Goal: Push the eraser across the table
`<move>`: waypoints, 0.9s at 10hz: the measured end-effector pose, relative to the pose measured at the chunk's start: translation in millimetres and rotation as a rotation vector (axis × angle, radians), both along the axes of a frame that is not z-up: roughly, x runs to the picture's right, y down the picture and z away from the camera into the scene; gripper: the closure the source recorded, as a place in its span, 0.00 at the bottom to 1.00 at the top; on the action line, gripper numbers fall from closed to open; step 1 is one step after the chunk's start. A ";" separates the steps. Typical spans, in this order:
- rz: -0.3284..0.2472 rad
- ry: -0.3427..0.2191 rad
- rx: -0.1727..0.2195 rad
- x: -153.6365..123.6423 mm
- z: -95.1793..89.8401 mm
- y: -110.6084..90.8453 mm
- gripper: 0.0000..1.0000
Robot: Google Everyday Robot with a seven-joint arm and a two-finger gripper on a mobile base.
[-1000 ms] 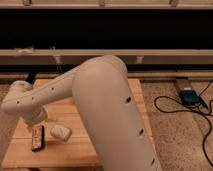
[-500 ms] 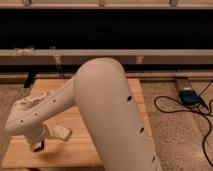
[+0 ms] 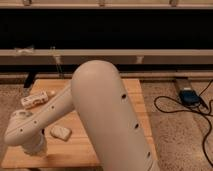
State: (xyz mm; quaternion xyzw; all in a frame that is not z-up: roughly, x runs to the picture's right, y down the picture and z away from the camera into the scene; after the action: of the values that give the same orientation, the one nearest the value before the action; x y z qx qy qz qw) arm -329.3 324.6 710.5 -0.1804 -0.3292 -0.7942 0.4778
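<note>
The light wooden table (image 3: 131, 90) fills the middle and left of the camera view. My white arm (image 3: 100, 110) reaches from the lower right down to the table's front-left corner. The gripper (image 3: 33, 146) is at the end of it, low over the board near the front-left edge. The eraser is hidden, with the wrist over the spot where it lay. A pale rounded lump (image 3: 61, 132) lies just right of the gripper. A white tube-like marker (image 3: 37, 99) lies at the table's left edge, farther back.
A dark bench or shelf with a pale rail (image 3: 150, 56) runs along the back. A blue device (image 3: 190, 96) with black cables (image 3: 175, 107) lies on the speckled floor to the right. The table's front edge is close under the gripper.
The arm's end has swung lower and toward the front-left corner. The eraser, visible beside the lump before, is now covered by the wrist.
</note>
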 end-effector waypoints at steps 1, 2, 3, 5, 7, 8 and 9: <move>-0.019 -0.012 -0.007 -8.2 -2.4 5.9 0.94; -0.044 -0.023 -0.016 -16.0 -0.5 9.5 1.00; -0.059 -0.029 -0.022 -20.8 3.1 10.0 1.00; -0.079 -0.038 -0.030 -28.6 7.6 12.4 1.00; -0.080 -0.038 -0.030 -29.9 15.3 9.4 1.00; -0.078 -0.039 -0.028 -30.6 16.9 7.8 1.00; -0.077 -0.040 -0.024 -31.1 18.6 5.4 1.00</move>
State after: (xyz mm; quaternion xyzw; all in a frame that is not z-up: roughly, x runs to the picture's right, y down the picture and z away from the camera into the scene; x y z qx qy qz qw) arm -360.4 330.0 729.1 -0.1828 -0.3410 -0.8115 0.4380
